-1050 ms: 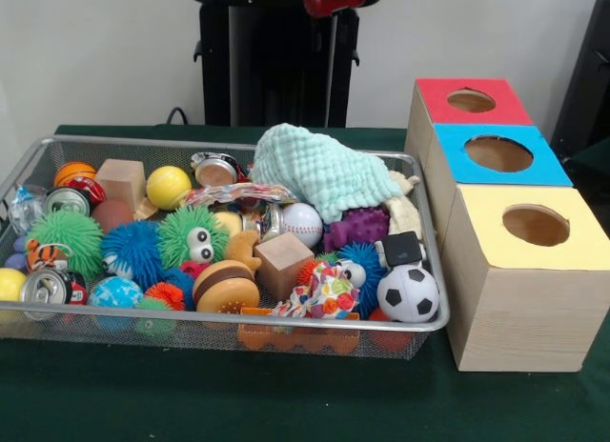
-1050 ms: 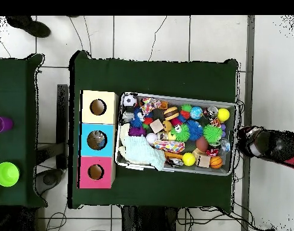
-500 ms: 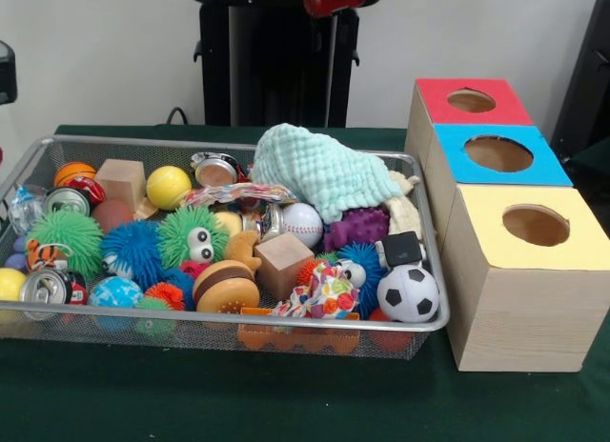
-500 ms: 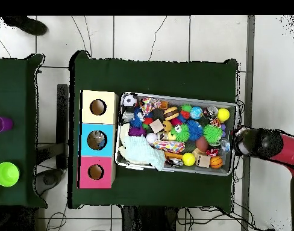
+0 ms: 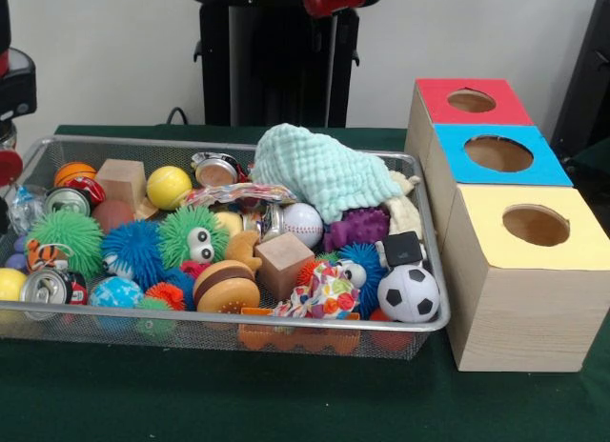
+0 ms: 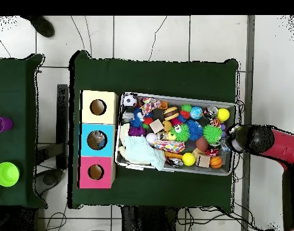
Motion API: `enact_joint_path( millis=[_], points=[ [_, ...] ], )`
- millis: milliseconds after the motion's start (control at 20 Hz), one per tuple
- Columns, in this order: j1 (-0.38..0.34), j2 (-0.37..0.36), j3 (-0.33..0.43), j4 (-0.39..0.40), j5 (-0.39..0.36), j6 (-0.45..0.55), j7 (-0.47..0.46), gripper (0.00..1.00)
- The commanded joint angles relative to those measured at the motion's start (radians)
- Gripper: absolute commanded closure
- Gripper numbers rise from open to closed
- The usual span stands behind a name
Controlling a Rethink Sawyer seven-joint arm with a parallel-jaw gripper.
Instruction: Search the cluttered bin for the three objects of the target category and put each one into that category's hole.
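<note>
On the green table (image 5: 286,404), the bin (image 5: 315,320) lies lengthwise beside the boxes (image 5: 519,271).

Arm (image 6: 273,146) has swung in from the side; end effector (image 6: 235,138) now over the bin (image 6: 173,170) end wall, previously outside it.

The red tubular arm (image 6: 282,147) ends in a rounded black wrist section (image 6: 249,139); a black pedestal (image 5: 276,56) carries it.
</note>
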Motion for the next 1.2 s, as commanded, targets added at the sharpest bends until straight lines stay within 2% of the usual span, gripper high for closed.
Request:
enact_joint_path(
  millis=[50,550,650,800,850,1000,1200],
  points=[
    [0.006,0.122,0.006,-0.03,0.032,-0.037,0.032,0.0],
    [-0.04,0.134,0.036,-0.045,0.06,-0.065,-0.034,0.0],
    [-0.054,0.106,0.046,-0.026,0.08,-0.045,-0.055,0.0],
    [-0.063,-0.017,0.032,0.052,0.109,0.013,-0.077,0.0],
    [-0.064,-0.035,0.026,0.06,0.116,0.031,-0.082,0.0],
    [-0.073,-0.075,0.012,0.074,0.121,0.065,-0.108,0.0],
    [-0.077,-0.074,-0.002,0.094,0.103,0.044,-0.115,0.0]
  ],
)
